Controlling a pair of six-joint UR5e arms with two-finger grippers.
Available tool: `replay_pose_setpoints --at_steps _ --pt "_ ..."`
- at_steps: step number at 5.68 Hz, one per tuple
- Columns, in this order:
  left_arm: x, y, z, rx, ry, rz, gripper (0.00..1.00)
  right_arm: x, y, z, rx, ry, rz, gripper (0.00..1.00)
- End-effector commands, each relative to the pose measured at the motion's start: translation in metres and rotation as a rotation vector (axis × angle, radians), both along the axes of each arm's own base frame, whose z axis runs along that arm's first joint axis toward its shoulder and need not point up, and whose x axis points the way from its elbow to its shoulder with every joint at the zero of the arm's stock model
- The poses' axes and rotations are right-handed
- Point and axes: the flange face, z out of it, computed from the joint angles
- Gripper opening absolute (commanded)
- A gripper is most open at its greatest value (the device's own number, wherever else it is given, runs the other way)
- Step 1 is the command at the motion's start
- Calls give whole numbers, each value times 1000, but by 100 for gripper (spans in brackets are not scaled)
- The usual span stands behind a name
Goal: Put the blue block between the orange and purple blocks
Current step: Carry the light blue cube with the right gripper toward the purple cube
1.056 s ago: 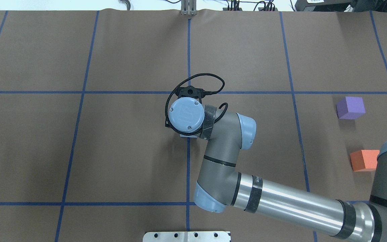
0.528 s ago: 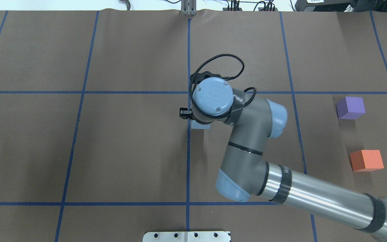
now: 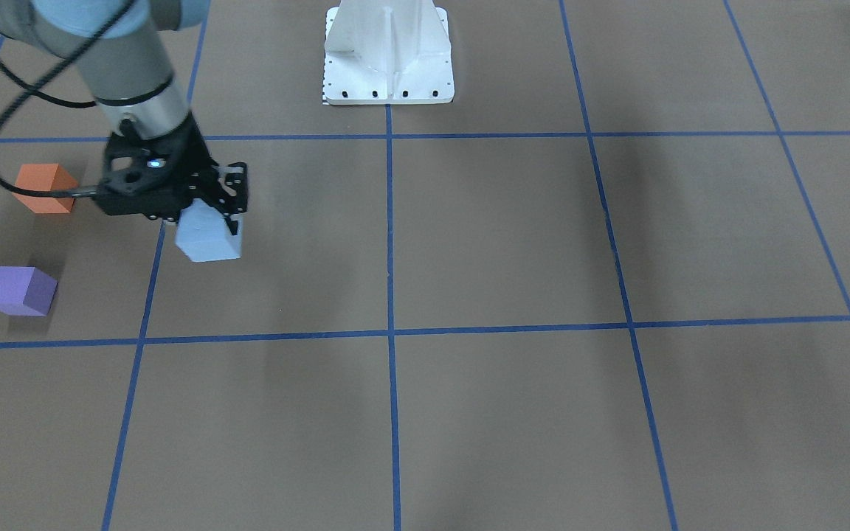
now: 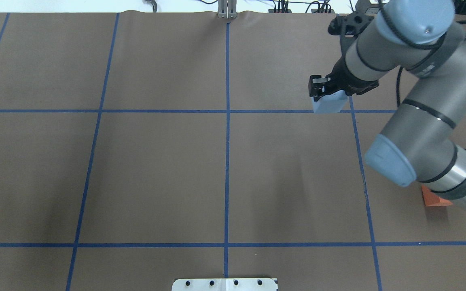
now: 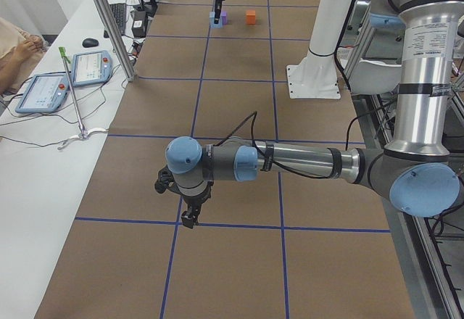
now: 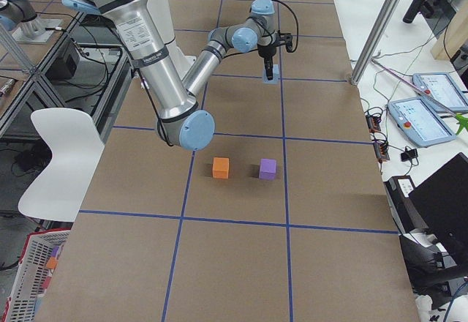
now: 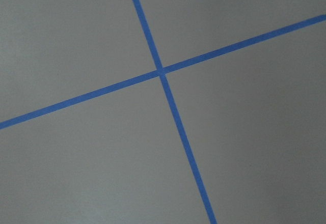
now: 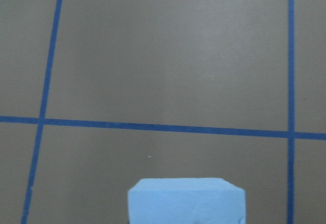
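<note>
Well, our right gripper (image 3: 212, 215) clamps blue block (image 3: 209, 242), mid-left; gap btw orange block (image 3: 43, 189) & purple block (image 3: 19, 290) looks tight, we might bump either. Left gripper (image 5: 190, 217): empty; open or closed, can't tell.

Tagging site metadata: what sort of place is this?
Probably a robotics lab cell: a table gridded with blue tape, a left arm and right arm, and an operators' bench with pendants. The right end effector holds a blue block.
</note>
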Motion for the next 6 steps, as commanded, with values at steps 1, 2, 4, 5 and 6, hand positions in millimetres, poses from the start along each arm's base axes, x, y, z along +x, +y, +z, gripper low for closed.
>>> replay_pose_setpoints --at_steps 1,2,4,5,6 --pt "-4 11 1 -74 4 -169 100 115 15 103 5 56 -89 0" --pt "-4 13 1 -99 6 -196 100 138 47 156 7 46 -75 0" --pt "-3 13 -3 -92 9 -195 100 162 96 258 12 -17 -26 0" --pt "-3 13 -3 -91 9 -195 100 159 94 295 -36 -88 85 0" --pt "-3 12 -4 -90 10 -195 100 153 99 306 -72 -139 144 0"
